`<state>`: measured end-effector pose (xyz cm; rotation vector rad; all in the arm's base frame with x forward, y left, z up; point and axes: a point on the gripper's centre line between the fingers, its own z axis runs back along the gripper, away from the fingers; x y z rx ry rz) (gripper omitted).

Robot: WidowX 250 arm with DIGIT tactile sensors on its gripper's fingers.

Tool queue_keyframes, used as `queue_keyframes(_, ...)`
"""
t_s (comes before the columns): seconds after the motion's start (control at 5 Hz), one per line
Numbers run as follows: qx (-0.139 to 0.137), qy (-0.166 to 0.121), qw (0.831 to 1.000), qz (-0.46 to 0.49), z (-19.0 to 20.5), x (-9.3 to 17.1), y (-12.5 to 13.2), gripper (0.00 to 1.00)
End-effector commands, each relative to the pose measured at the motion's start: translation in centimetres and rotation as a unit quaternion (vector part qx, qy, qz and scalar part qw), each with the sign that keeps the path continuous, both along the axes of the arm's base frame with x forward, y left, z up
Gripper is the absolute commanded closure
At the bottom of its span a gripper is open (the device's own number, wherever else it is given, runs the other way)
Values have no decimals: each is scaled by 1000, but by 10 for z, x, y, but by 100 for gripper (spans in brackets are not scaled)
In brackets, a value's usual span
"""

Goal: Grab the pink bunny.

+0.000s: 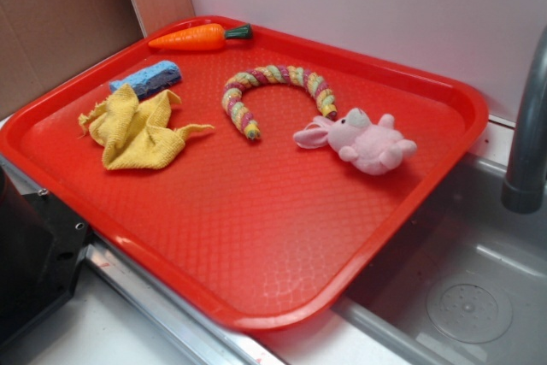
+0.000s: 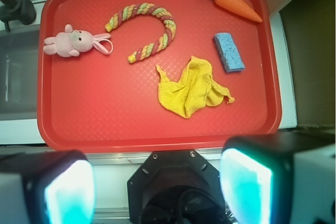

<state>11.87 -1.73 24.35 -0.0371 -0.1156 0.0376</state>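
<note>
The pink bunny (image 1: 363, 140) lies on its side at the right of the red tray (image 1: 256, 237), ears pointing left toward the rope toy. From the wrist view the pink bunny (image 2: 73, 43) sits at the tray's upper left corner. My gripper (image 2: 157, 192) hangs high over the near edge of the tray (image 2: 157, 124), far from the bunny. It is open, with nothing between its two glowing pads (image 2: 68, 195). The gripper does not show in the exterior view.
A curved braided rope toy (image 1: 273, 91) lies just left of the bunny. A yellow cloth (image 1: 137, 130), a blue sponge (image 1: 147, 79) and an orange toy carrot (image 1: 198, 37) occupy the tray's left and back. A metal sink (image 1: 466, 288) with a grey faucet (image 1: 526, 143) borders the tray's right.
</note>
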Motion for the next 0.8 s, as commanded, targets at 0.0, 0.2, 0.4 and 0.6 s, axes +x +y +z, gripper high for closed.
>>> queue_keyframes(0.0,0,0,1000,0,0,0,0,0)
queue_keyframes(0.2,10,-23,993,115,1,5,-1,0)
queue_keyframes(0.4,1,-24,978,208,-7,21,-12,0)
queue_keyframes(0.6,-31,-1,944,330,-20,46,-30,0)
